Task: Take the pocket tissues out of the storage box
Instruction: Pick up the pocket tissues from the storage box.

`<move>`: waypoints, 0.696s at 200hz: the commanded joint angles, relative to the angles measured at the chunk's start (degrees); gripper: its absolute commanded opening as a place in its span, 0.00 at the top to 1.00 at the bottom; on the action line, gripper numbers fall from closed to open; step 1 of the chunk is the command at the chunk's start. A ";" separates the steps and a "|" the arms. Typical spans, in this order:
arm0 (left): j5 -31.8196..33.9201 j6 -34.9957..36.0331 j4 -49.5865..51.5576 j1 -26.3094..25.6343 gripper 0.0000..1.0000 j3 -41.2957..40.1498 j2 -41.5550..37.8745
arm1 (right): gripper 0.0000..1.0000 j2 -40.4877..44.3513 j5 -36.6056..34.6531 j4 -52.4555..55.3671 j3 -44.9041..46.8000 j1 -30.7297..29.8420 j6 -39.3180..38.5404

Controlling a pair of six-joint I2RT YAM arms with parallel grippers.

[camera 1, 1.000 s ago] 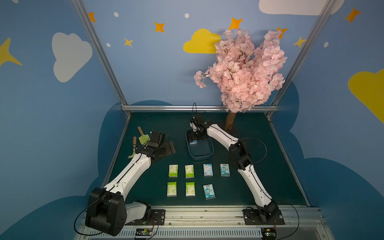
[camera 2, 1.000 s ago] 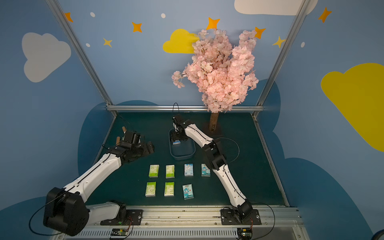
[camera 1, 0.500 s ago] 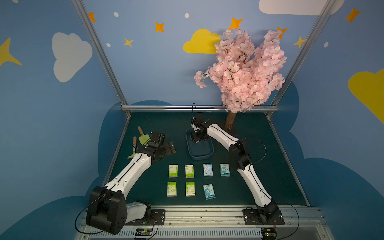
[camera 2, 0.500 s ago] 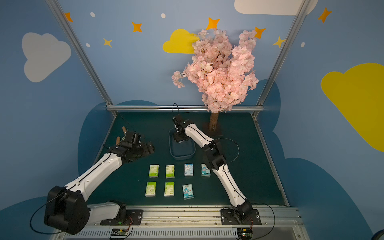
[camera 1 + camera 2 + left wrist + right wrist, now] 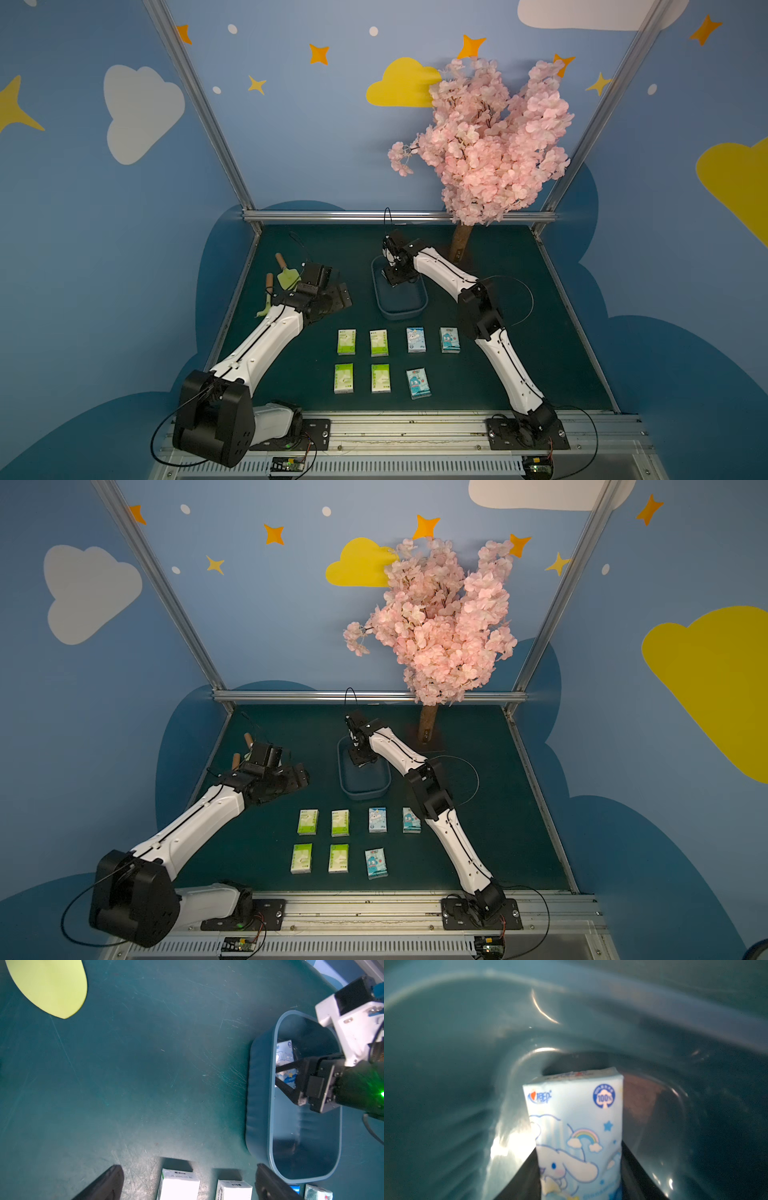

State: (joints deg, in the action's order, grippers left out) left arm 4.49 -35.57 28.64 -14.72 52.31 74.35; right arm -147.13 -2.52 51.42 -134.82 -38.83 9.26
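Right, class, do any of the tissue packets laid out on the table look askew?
Yes: the near-row blue packet is twisted slightly off the grid, while the other six packets lie roughly square.

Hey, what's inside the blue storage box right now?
One light-blue cartoon tissue packet, clamped in the right gripper. The storage box floor elsewhere looks bare; under the gripper it is covered.

I get both top views from high up, looking down over the whole tabletop (image 5: 561,353). Left wrist sees the storage box (image 5: 257,1105) from outside; right wrist, blurry, is probably inside it.
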 commanded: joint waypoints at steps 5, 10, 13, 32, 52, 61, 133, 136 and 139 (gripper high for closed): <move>-0.27 -0.38 0.46 0.20 0.00 2.15 1.08 | 0.50 6.82 0.02 1.72 2.49 -0.02 1.13; -0.27 -0.29 0.50 0.13 0.00 2.29 1.10 | 0.50 7.64 0.13 1.67 3.10 -0.02 1.16; -0.33 -0.29 0.45 0.20 0.00 2.32 1.17 | 0.50 8.05 0.23 1.74 3.46 0.00 1.20; -0.45 -0.21 0.38 0.14 0.00 2.35 1.15 | 0.51 11.17 0.84 1.80 6.18 -0.02 1.04; -0.63 0.00 0.37 0.13 0.00 2.13 1.00 | 0.51 14.51 0.56 3.13 8.97 -0.11 4.38; -0.79 0.13 0.30 0.13 0.00 2.00 0.92 | 0.51 15.87 0.84 4.32 9.91 -0.11 5.45; -2.38 0.10 -1.10 0.21 0.00 1.03 0.88 | 0.52 30.90 0.15 6.68 26.96 -2.84 9.44; -2.45 0.08 -1.20 0.18 0.00 1.03 0.90 | 0.52 31.52 0.11 6.63 27.85 -2.98 9.73; -2.47 0.14 -1.26 0.14 0.00 1.04 0.89 | 0.52 32.34 0.07 6.66 28.69 -3.10 10.04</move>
State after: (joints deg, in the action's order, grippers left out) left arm 2.94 -35.62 28.18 -14.72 53.25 75.22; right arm -120.70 -1.67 55.79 -110.83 -40.51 16.38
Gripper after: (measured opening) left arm 0.999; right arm 0.479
